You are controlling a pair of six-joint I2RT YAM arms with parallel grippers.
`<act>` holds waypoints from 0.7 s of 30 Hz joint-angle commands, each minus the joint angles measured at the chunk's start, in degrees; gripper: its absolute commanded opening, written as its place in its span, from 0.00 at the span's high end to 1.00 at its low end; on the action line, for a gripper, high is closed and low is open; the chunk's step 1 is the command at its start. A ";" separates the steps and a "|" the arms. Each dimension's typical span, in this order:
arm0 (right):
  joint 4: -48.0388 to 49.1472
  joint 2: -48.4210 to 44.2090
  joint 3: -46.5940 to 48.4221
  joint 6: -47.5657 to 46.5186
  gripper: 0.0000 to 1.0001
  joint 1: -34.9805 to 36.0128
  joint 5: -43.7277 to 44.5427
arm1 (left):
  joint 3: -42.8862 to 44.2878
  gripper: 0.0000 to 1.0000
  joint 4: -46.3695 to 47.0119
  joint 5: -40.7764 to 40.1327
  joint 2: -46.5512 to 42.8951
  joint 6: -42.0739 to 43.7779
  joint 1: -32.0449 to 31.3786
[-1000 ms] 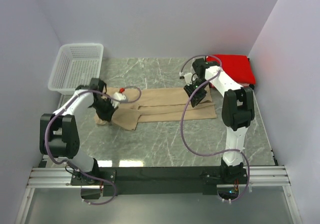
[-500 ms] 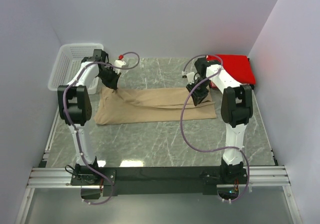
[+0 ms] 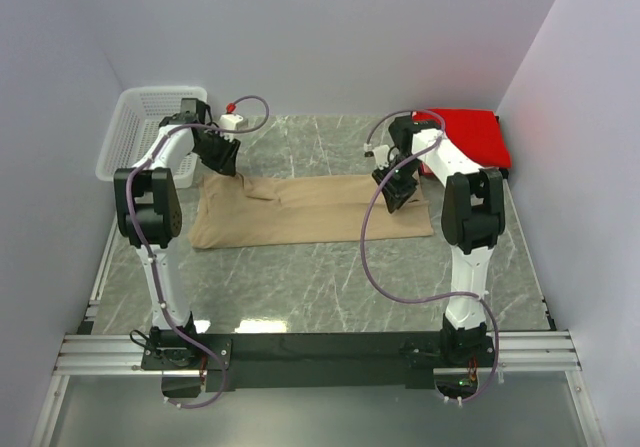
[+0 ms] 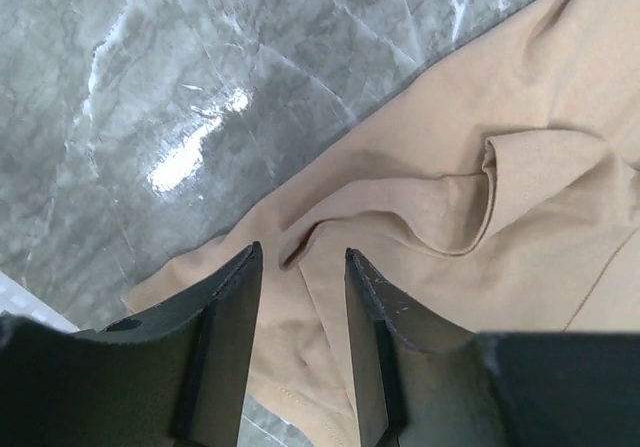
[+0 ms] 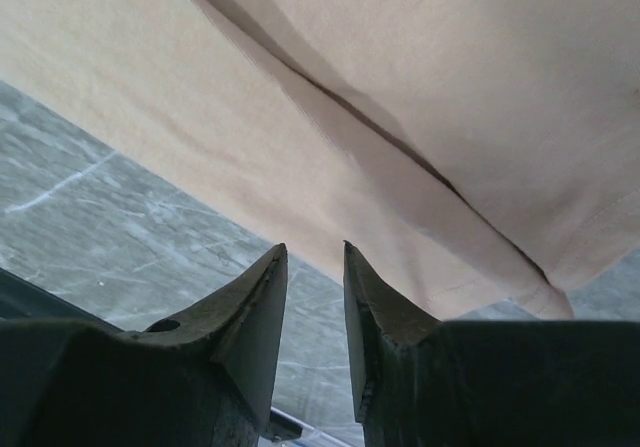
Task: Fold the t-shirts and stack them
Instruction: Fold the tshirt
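Cloth is what must be handled in this job, and cloth is soft, light and floppy.

At the far left a white plastic mesh basket (image 3: 150, 132) is seen. It is hard and full of little holes. Just beside it, the left gripper (image 3: 221, 154) is held over the far left corner of the tan t-shirt (image 3: 310, 210). Its jaws are parted about halfway and nothing is held between them. Only wrinkled cloth is seen below the gap.

The tan t-shirt is laid out long and flat in the middle of the grey-green marble table (image 3: 330, 287), which looks smooth and shiny. A small curled fold and some bumps are seen near its left end. The shirt would likely sag if lifted at one spot, so it is best taken by an edge or a corner, with both ends raised together. It is thin, so a pinch must be made close to the table.

The right gripper (image 5: 312, 249) is placed at the far right edge of the tan t-shirt, where a long seam (image 5: 400, 142) is seen. Its dark pointed jaws are opened only a little, with nothing seen between them. Whether the tips touch the cloth cannot be told.

The red t-shirt (image 3: 465, 137) is laid in the far right corner, folded into a neat thick block.
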 commanded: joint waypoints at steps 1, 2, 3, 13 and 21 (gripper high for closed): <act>-0.97 1.28 5.07 0.31 0.63 0.51 -2.55 | -0.20 0.55 0.37 2.92 -3.03 0.21 0.16; -1.24 1.72 6.04 0.48 0.63 0.69 -3.07 | 0.24 0.55 -0.50 4.15 -2.86 0.39 0.16; -1.32 2.60 7.01 0.66 0.63 0.78 -3.08 | 0.94 0.55 -1.38 6.08 -2.94 1.09 0.16; 0.87 3.48 4.56 2.24 0.64 0.25 -2.64 | -0.01 0.48 -2.71 9.44 -4.61 3.82 -6.07; 1.49 2.69 2.89 2.51 0.64 -0.19 -2.64 | 2.96 0.47 -3.67 7.50 0.74 1.71 -7.92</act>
